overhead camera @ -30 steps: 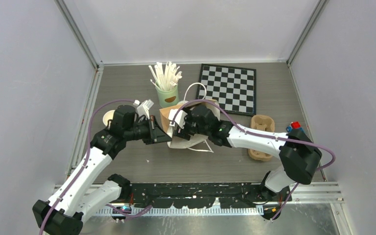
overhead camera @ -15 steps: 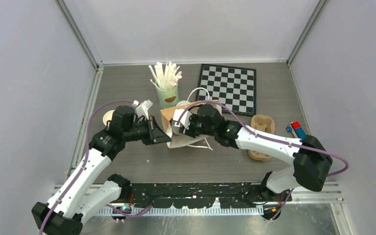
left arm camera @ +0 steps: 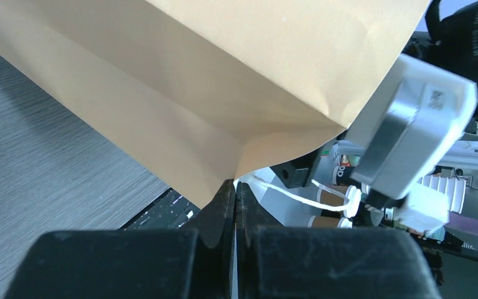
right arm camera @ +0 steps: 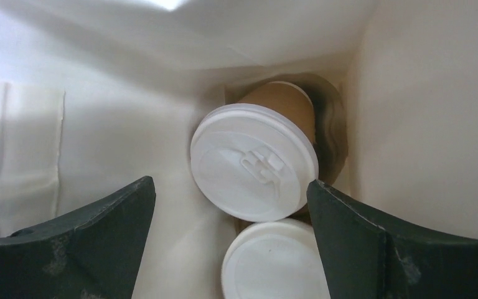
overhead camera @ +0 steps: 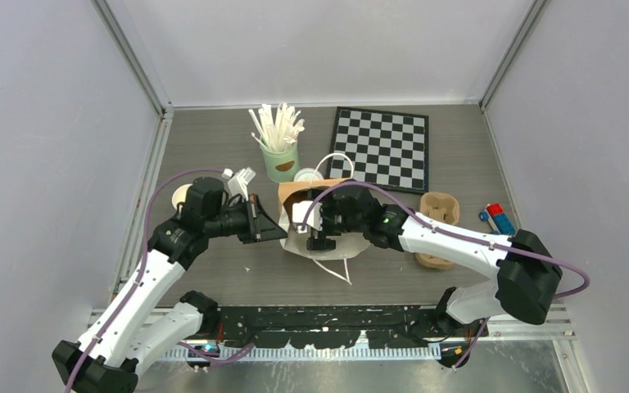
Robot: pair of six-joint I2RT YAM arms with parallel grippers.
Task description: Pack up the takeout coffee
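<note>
**Top external view.** A brown paper bag (overhead camera: 296, 193) is seen standing on the counter (overhead camera: 213, 139). The right pincer (overhead camera: 321, 231) is placed at the bag's white-lined mouth. The left pincer (overhead camera: 259, 223) is placed at the bag's left edge. The cups are hidden in this view. A green can of white sticks (overhead camera: 280, 162) is stood just behind the bag. A moulded-pulp tray (overhead camera: 437, 231) is laid to the right of the bag, apart from it.

**Left wrist view.** The left pincer (left arm camera: 235, 196) is shown pressed together on a folded corner of the bag's (left arm camera: 224, 93) brown paper.

**Right wrist view.** Two lidded cups are seen deep inside the bag, against its white lining (right arm camera: 99, 93). The first cup (right arm camera: 254, 163) is shown with its tan wall visible past the white lid. Of the second cup (right arm camera: 277, 265), only the lid is shown, just beside the first. The right pincer (right arm camera: 230, 184) is spread wide, and both cups are framed between its fingers (right arm camera: 87, 243), farther into the bag. Neither cup is gripped.
</note>
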